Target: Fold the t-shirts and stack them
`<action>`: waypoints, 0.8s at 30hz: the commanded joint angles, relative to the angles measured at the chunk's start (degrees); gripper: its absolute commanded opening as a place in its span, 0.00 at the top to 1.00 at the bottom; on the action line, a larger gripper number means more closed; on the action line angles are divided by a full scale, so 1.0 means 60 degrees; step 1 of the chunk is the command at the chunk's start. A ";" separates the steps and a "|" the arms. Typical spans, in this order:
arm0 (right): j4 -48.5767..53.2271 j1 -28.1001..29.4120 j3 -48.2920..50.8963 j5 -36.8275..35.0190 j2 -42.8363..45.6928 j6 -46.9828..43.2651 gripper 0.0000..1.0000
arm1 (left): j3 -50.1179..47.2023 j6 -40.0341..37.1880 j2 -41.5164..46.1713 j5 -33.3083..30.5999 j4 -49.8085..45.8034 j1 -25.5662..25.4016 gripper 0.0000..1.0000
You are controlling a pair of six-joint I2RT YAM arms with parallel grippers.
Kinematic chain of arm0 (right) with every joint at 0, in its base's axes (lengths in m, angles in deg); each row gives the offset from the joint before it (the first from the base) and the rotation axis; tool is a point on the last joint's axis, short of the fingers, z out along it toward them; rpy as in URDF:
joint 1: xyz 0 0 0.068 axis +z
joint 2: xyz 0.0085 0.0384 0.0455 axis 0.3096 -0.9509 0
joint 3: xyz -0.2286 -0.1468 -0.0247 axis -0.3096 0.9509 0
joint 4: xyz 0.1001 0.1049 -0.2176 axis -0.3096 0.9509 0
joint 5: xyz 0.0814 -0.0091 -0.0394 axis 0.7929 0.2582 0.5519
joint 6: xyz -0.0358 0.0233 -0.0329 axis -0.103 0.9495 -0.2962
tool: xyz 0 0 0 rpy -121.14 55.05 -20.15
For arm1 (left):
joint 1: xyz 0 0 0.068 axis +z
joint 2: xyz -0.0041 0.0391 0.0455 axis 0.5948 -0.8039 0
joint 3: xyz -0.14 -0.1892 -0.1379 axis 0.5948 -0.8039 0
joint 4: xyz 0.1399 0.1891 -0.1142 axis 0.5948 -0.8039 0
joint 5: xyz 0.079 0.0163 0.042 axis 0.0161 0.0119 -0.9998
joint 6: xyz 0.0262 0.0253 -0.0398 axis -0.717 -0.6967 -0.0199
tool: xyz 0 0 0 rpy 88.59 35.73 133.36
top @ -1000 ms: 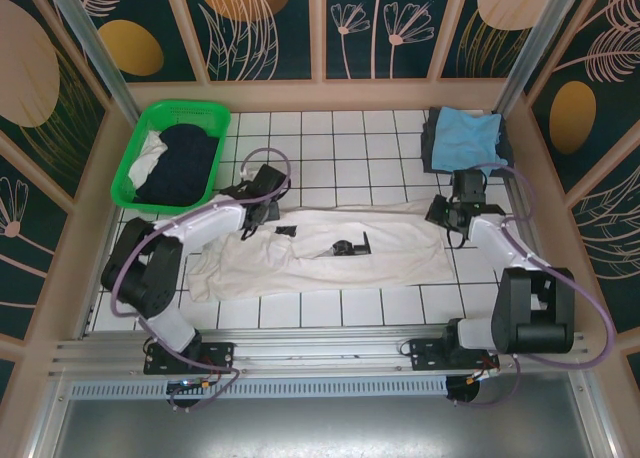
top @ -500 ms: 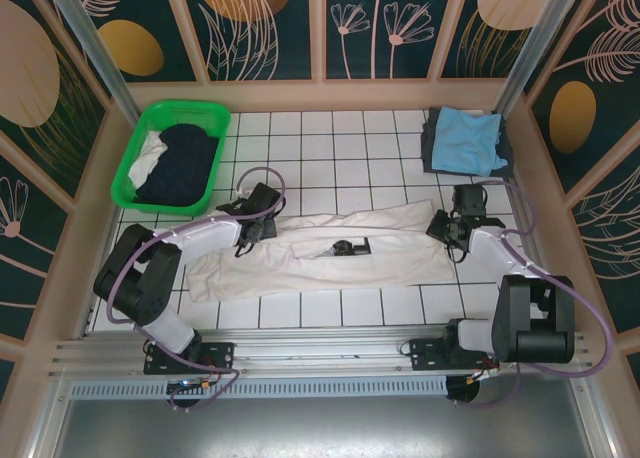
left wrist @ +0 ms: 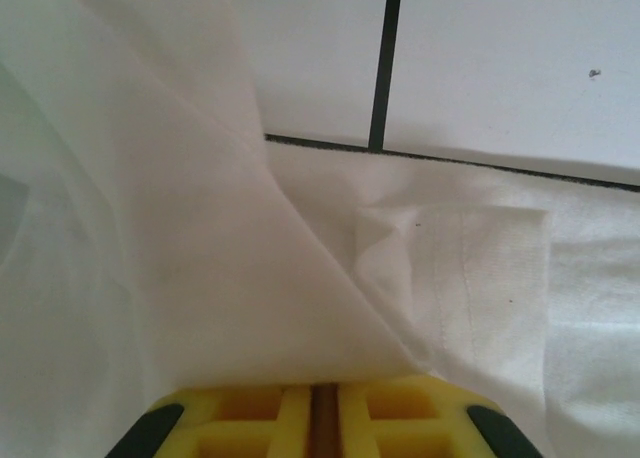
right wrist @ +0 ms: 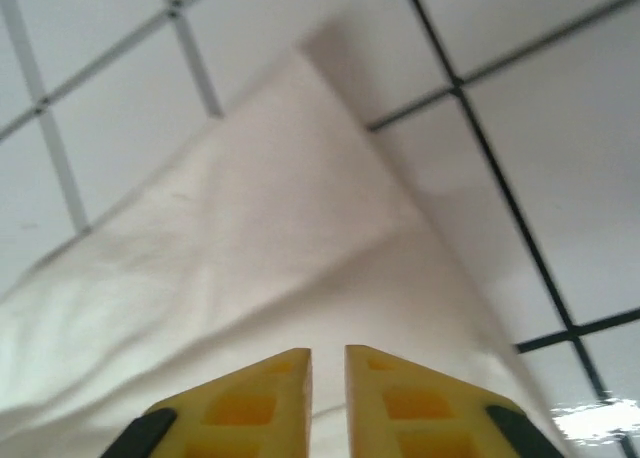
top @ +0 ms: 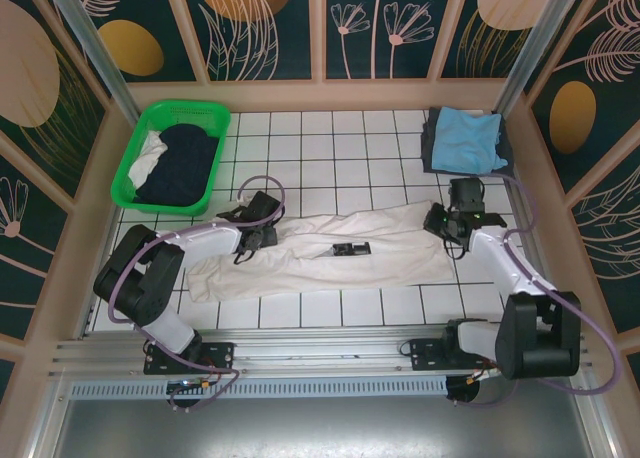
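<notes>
Right now my left gripper [left wrist: 322,393] has its jaws almost together, only a dark slit between them. A fold of the white t-shirt [top: 300,263] runs right up to the fingertips, and I cannot tell whether any cloth is pinched. My right gripper [right wrist: 328,356] stands a narrow gap apart with nothing visibly in it; a corner of the shirt lies just beyond its tips on the tiled table [top: 340,128].

What matters for the next move is that the shirt lies as a long, crumpled band with its long axis running left to right. The left gripper sits about a quarter of the way in from its left end and the right gripper at its far-right end, so each arm is nearer its own end.

I judge the fold is only partly made. Sleeves and collar are lost in the bunching, and the left arm covers some of that end.

Far right, the light blue t-shirt [top: 468,138] rests on a dark grey one [top: 430,148]. Far left, the green basket [top: 185,105] holds the navy t-shirt [top: 185,163].
</notes>
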 commanded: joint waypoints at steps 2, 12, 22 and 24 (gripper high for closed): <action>-0.0410 0.0963 -0.0662 0.0003 0.0168 0.0559 0.79 | -0.0291 0.0121 0.0211 0.0488 -0.0003 -0.0084 0.86; -0.2031 0.1678 0.0121 0.0914 -0.2352 0.0570 0.80 | -0.0681 0.0091 0.0999 0.0802 -0.0100 -0.0086 0.72; -0.2015 0.1170 0.1621 0.0313 -0.2184 0.0796 0.72 | 0.1259 -0.0004 -0.0139 -0.0612 -0.1435 -0.0078 0.46; -0.2073 0.0699 0.1794 0.0480 -0.2178 0.0875 0.73 | 0.2093 -0.0113 -0.0745 -0.1110 -0.1779 -0.0057 0.43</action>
